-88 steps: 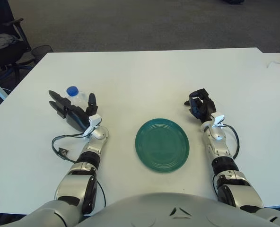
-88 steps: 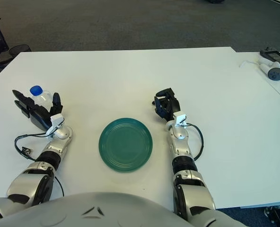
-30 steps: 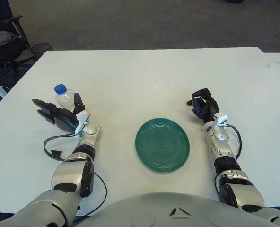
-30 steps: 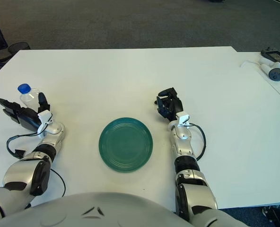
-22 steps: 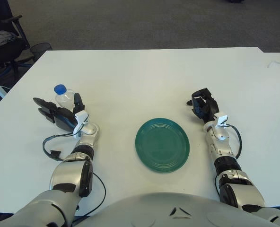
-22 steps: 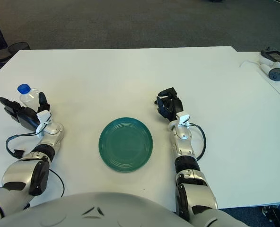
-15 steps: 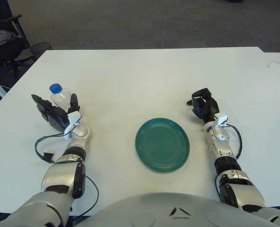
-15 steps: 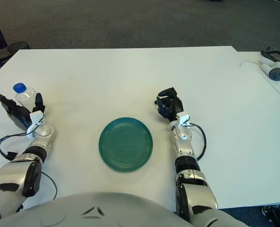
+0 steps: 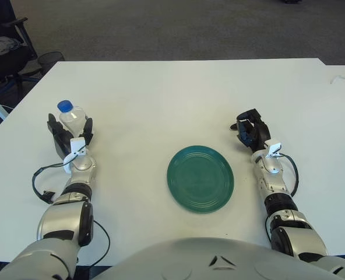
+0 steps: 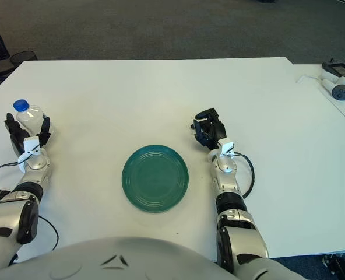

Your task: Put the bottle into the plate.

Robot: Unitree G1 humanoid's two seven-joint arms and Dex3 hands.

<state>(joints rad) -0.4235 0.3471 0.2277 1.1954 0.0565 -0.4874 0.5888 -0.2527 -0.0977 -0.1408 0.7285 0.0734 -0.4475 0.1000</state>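
Clear plastic bottle with blue cap upright just beyond left hand, black fingers spread either side of its base, not visibly closed on it; contact hard to judge. Best done by seating palm against lower body, then closing evenly below the shoulder so the light bottle stays vertical instead of tipping or skidding. Round dark-green ridged plate well off to this hand's right, bare white worktop between, so a clear sideways carry. Worktop's left edge near the hand's outer side: little margin there. Right hand curled, empty, parked beyond plate's far side.
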